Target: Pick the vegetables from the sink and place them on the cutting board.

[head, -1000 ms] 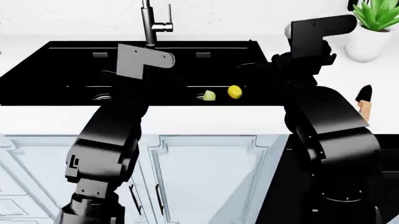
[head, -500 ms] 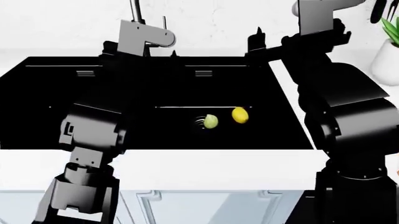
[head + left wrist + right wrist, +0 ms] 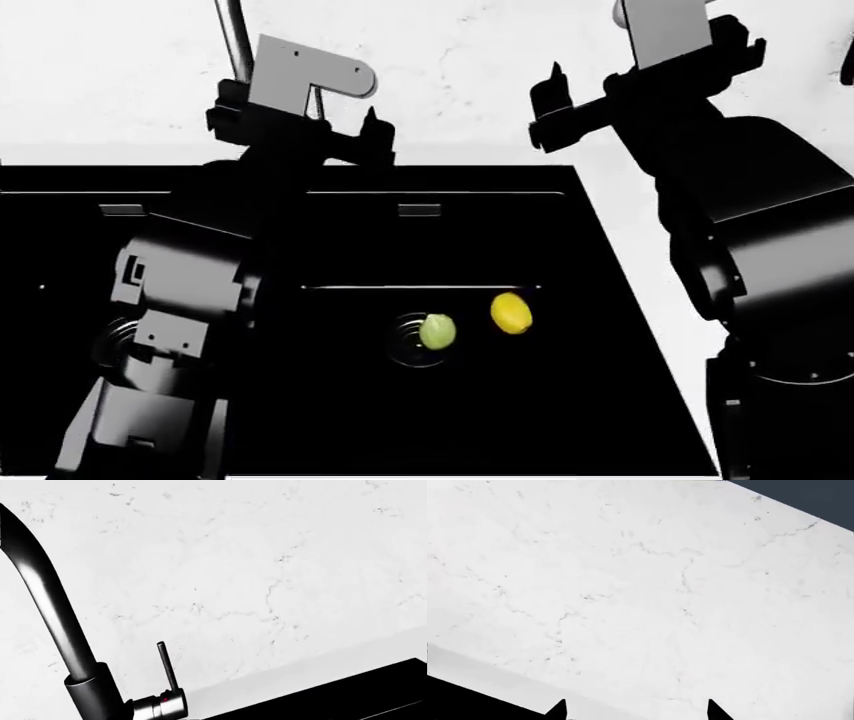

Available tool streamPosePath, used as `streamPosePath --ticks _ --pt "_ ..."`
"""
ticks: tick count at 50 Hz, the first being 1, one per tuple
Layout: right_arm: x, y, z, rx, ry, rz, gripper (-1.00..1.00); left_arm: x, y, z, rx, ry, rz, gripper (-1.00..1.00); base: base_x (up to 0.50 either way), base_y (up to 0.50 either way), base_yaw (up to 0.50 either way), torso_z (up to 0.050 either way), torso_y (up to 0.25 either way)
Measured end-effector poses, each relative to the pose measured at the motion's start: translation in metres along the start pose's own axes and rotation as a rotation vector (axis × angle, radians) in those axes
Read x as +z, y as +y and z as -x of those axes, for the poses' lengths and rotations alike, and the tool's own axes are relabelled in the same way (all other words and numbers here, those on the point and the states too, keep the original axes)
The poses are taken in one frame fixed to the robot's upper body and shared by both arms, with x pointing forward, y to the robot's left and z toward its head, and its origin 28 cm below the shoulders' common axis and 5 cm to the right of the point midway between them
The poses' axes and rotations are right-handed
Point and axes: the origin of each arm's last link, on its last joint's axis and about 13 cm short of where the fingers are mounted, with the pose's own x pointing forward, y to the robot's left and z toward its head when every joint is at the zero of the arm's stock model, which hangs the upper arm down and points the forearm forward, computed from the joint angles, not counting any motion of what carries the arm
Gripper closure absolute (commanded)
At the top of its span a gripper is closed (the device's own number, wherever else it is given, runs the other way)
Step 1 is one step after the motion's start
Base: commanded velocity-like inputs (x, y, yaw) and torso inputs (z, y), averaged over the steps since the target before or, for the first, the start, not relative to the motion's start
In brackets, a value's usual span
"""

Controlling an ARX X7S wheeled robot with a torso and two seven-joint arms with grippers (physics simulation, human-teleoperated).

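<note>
The cabbage (image 3: pixel 438 331) and lemon (image 3: pixel 511 313) lie side by side in the sink (image 3: pixel 627 330), the cabbage at the drain. The right claw (image 3: pixel 636 711) hangs open and empty before the wall; the left claw's (image 3: pixel 350 135) opening cannot be told.

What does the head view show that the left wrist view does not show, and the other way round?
Only the head view shows the green cabbage-like vegetable by a round drain, the yellow lemon-like vegetable beside it, and both arms raised above the basin. Only the left wrist view shows the faucet lever close up. Both show the faucet, the black sink and the white marble wall. The cutting board appears in neither.
</note>
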Motion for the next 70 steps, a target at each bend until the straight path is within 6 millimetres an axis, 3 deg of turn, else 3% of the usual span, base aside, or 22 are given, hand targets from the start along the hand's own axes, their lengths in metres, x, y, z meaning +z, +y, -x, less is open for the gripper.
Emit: streamPosePath --ticks 18,33,48,60,70 --pt "0.005 0.004 0.009 0.093 -0.002 0.074 -1.0 0.003 0.002 0.006 -0.021 -0.011 -0.019 -1.0 0.5 -0.04 0.0 0.0 0.002" --pt "0.024 -0.002 0.048 0.232 -0.018 0.198 -1.0 0.019 0.004 0.064 -0.233 -0.089 -0.12 -1.0 0.5 0.0 0.0 0.0 0.0" --pt "0.031 -0.008 0.09 0.392 0.037 0.332 -1.0 0.014 0.014 0.106 -0.373 -0.068 -0.29 -1.0 0.03 0.0 0.0 0.0 0.0" --pt "0.034 -0.008 0.113 0.491 0.065 0.429 -1.0 0.007 0.027 0.123 -0.415 -0.03 -0.462 -1.0 0.0 0.0 0.0 0.0 -0.177" --pt "0.037 -0.006 0.118 0.521 0.06 0.461 -1.0 0.002 0.033 0.127 -0.424 0.001 -0.525 -1.0 0.0 0.0 0.0 0.0 -0.175"
